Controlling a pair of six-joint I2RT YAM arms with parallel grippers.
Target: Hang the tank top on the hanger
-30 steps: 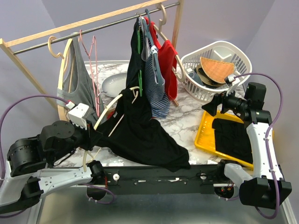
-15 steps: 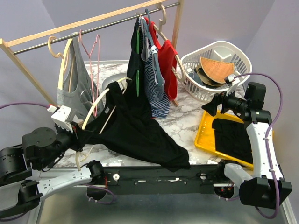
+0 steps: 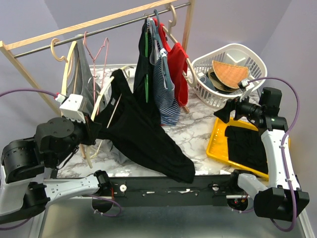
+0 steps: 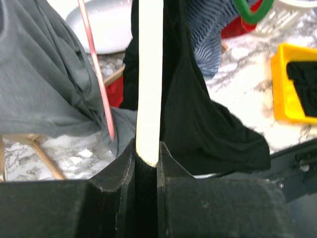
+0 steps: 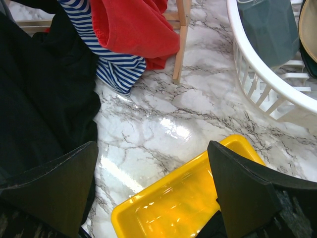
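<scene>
The black tank top [image 3: 143, 134] hangs on the pale cream hanger [image 3: 100, 98], its hem trailing to the table's near edge. My left gripper [image 3: 94, 130] is shut on the hanger's arm and holds it up, tilted, near the rail's left part. In the left wrist view the cream arm [image 4: 148, 74] runs up from between the shut fingers [image 4: 123, 166], black fabric [image 4: 198, 119] draped at its right. The hanger's hook is hidden. My right gripper [image 3: 221, 114] is open and empty over the yellow tray's [image 5: 198, 198] far corner; the tank top's edge [image 5: 44, 89] shows at left.
The clothes rail [image 3: 99, 25] carries a grey tank top [image 3: 84, 74], a pink wire hanger [image 3: 94, 49], and black, striped and red tops [image 3: 166, 74]. A white basket [image 3: 228, 74] stands at back right. The yellow tray [image 3: 223, 148] holds a black mat. A white plate [image 4: 106, 25] lies behind.
My left gripper has lifted the hanger with the tank top up and back toward the rail, swinging first left, then right. The right arm has not moved.
</scene>
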